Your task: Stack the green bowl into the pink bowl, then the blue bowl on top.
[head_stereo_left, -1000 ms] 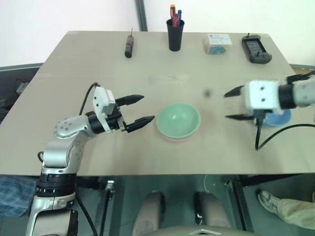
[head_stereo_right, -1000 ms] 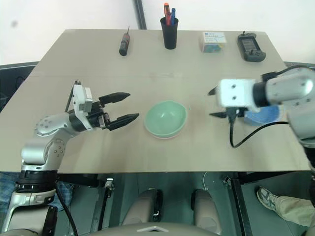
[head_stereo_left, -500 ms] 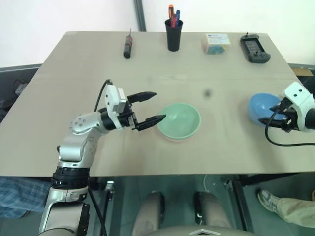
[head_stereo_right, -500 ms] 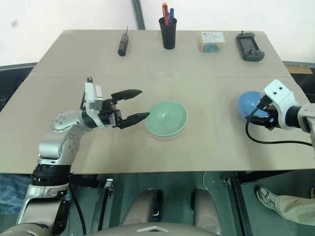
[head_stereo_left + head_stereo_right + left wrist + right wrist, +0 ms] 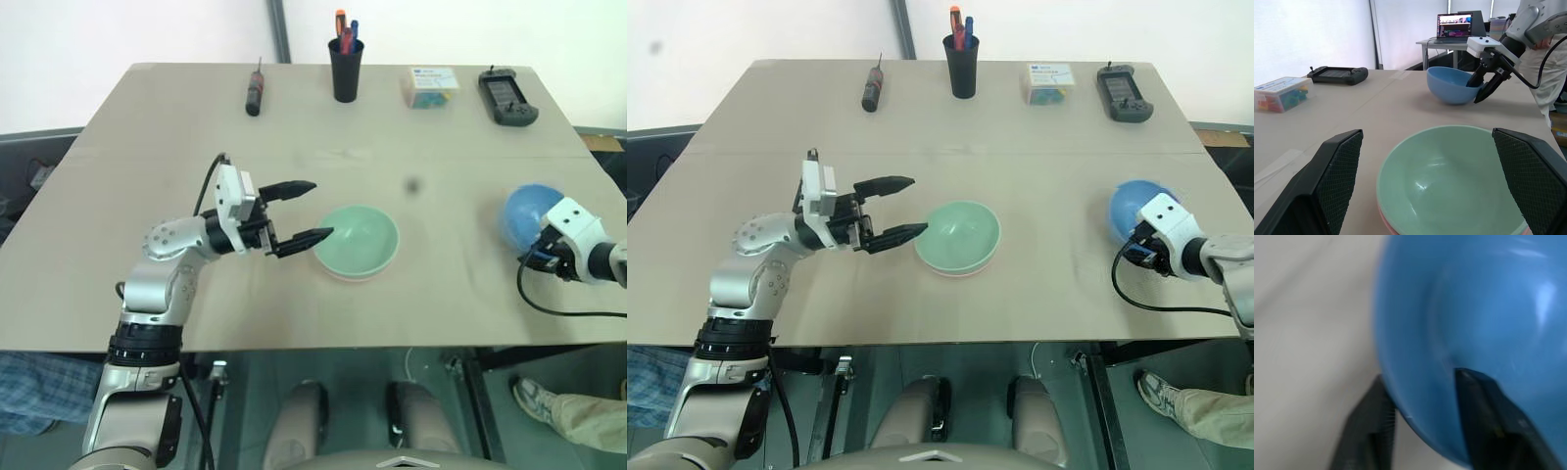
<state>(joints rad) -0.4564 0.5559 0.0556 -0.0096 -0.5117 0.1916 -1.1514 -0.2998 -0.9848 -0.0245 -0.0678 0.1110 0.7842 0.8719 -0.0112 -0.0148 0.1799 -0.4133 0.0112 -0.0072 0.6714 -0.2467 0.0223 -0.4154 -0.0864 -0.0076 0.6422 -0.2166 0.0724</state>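
Right wrist view: smooth glossy blue bowl (image 5: pixel 1484 328), rim between right claw's open fingers

1. The green bowl (image 5: pixel 357 240) was mint, with a pink bowl (image 5: pixel 1385 221) rim under it.
2. The blue bowl (image 5: pixel 529 213) was light blue.
3. The table (image 5: pixel 176 127) was beige.
4. The cup (image 5: pixel 348 67) was black, holding orange and blue pens.

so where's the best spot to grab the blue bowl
By its thin rim on the side nearest the robot's right arm. The blue bowl is smooth and round, so only the wall gives purchase: one finger inside, one outside. The right tool already straddles that rim there.
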